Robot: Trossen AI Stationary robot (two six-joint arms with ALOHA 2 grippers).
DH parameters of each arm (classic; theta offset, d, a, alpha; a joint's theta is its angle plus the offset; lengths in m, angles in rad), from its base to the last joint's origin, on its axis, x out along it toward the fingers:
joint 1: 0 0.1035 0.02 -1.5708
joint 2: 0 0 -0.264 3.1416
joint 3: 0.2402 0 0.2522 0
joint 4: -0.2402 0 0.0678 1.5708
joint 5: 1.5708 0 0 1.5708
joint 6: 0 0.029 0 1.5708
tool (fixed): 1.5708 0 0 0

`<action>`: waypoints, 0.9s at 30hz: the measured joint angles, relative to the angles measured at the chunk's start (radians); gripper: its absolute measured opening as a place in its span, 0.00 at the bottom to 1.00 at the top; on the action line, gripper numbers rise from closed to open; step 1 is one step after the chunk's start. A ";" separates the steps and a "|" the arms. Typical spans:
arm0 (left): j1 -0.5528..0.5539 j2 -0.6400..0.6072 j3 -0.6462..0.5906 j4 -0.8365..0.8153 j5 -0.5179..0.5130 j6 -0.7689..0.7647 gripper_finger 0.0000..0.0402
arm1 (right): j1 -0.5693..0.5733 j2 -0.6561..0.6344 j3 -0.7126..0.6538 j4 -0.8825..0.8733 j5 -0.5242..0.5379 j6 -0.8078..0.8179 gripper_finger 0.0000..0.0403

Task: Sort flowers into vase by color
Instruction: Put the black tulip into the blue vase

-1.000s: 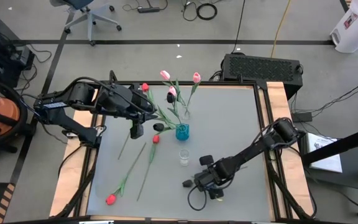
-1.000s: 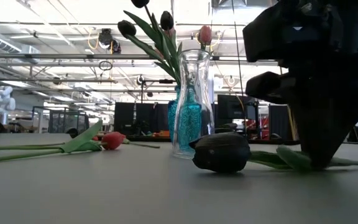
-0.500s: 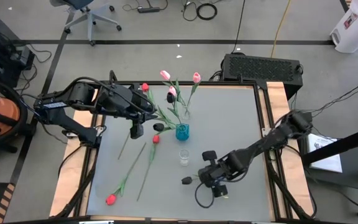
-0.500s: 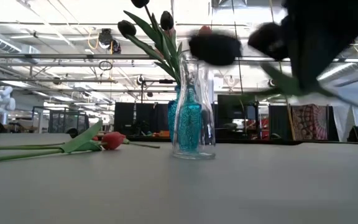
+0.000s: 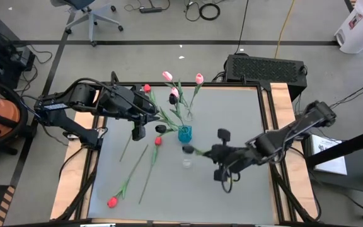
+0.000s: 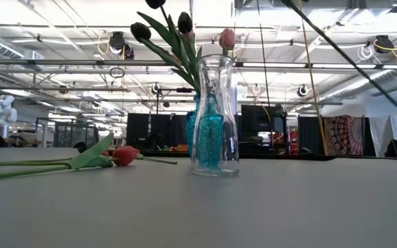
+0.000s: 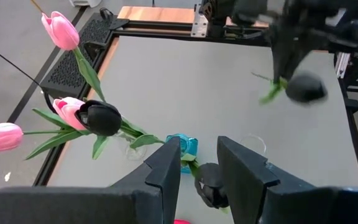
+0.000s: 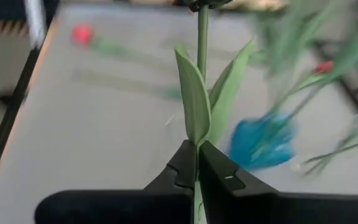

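Observation:
My right gripper (image 5: 212, 153) is shut on a black tulip, whose head (image 5: 186, 149) hangs above a small clear vase (image 5: 186, 160). The right wrist view shows its two green leaves (image 8: 194, 99) ahead of the gripper (image 8: 197, 163). A blue vase (image 5: 184, 133) and a taller clear vase (image 5: 187, 116) stand just beyond, holding black and pink tulips. My left gripper (image 7: 197, 165) is open and hovers left of the blue vase, above a drooping black head (image 7: 211, 183). Red tulips (image 5: 112, 202) (image 5: 157, 141) lie flat on the table. My right gripper pinches the black tulip's stem at the base of its leaves (image 8: 197, 144) between the two fingers. The stem runs straight on ahead of the fingers, toward the table's left. The tulip is lifted clear of the table, roughly level, with its head over the small clear vase.
A long stem (image 5: 145, 180) and another (image 5: 128, 146) lie on the table's left half beside the red tulips. A further red head (image 5: 146, 88) shows by the left arm. A black box (image 5: 266, 68) sits beyond the far edge. The table's right and near parts are bare grey surface (image 5: 238, 202).
My right gripper has risen from the table's near part and moved toward the far edge and the vases, staying shut. The black tulip, whose head lay on the table, is now lifted clear and carried over the small clear vase.

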 joint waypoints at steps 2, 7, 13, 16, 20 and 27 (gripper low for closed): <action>0.000 0.000 0.000 0.000 -0.002 0.000 0.28 | -0.009 -0.019 0.000 0.049 0.067 0.000 0.00; 0.000 0.000 0.000 0.000 -0.015 0.001 0.28 | -0.048 -0.029 0.000 0.173 0.196 -0.036 0.00; 0.000 0.000 0.000 0.001 -0.023 0.001 0.28 | -0.115 -0.017 0.000 0.330 0.249 -0.119 0.00; 0.000 0.000 0.000 0.001 -0.024 0.001 0.28 | -0.153 -0.010 0.000 0.407 0.250 -0.158 0.00; 0.000 0.000 0.000 0.001 -0.024 0.001 0.28 | -0.195 -0.009 0.000 0.497 0.246 -0.215 0.00; 0.000 0.000 0.000 0.001 -0.025 0.000 0.28 | -0.251 -0.009 0.000 0.619 0.229 -0.253 0.00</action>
